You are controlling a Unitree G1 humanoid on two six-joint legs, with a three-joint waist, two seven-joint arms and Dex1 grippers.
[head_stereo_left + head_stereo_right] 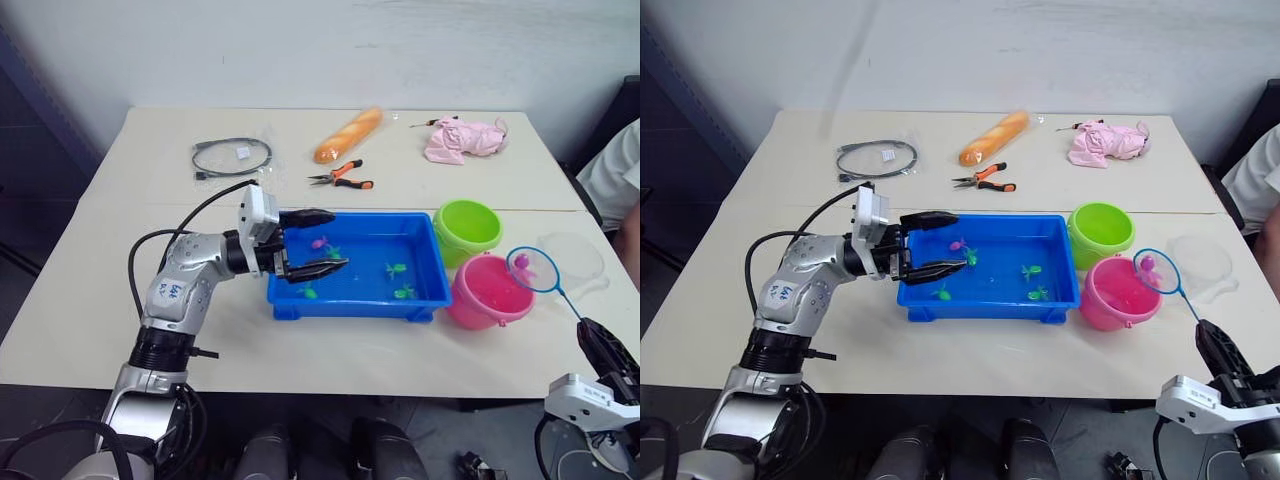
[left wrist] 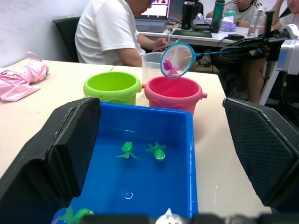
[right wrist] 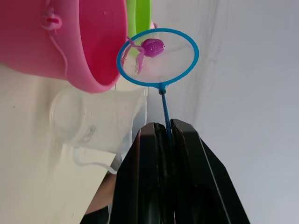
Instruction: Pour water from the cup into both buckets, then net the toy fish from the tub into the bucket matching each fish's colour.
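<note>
One pink fish (image 3: 152, 47) lies in the small blue-rimmed net (image 1: 533, 269), whose thin handle runs down into the right gripper (image 3: 165, 135); its jaws are closed tight on that handle. The net ring hangs over the pink bucket (image 1: 487, 292), at the bucket's 2 o'clock edge. The left gripper (image 1: 312, 242) reaches over the blue tub (image 1: 355, 300) from the tub's 9 o'clock side with its jaws spread wide and nothing between them. A pink fish (image 1: 319, 242) and a green fish (image 1: 333, 253) in the tub lie close by those jaws, and another green fish (image 1: 309, 293) sits just under the lower finger. Two more green fish (image 2: 156, 151) lie toward the tub's 3 o'clock end. The green bucket (image 1: 467, 228) stands just beside the tub at its 2 o'clock corner, touching or nearly touching the pink bucket. The clear cup (image 1: 577, 262) stands at 3 o'clock of the pink bucket, near the desk (image 1: 90, 290) edge. Pliers (image 1: 342, 177), a baguette-like loaf (image 1: 348, 135), a coiled cable (image 1: 232, 156) and a pink cloth (image 1: 463, 138) lie at 12 o'clock, well apart from the tub. A person in a white shirt (image 2: 110, 32) sits beyond the desk's 3 o'clock side.
</note>
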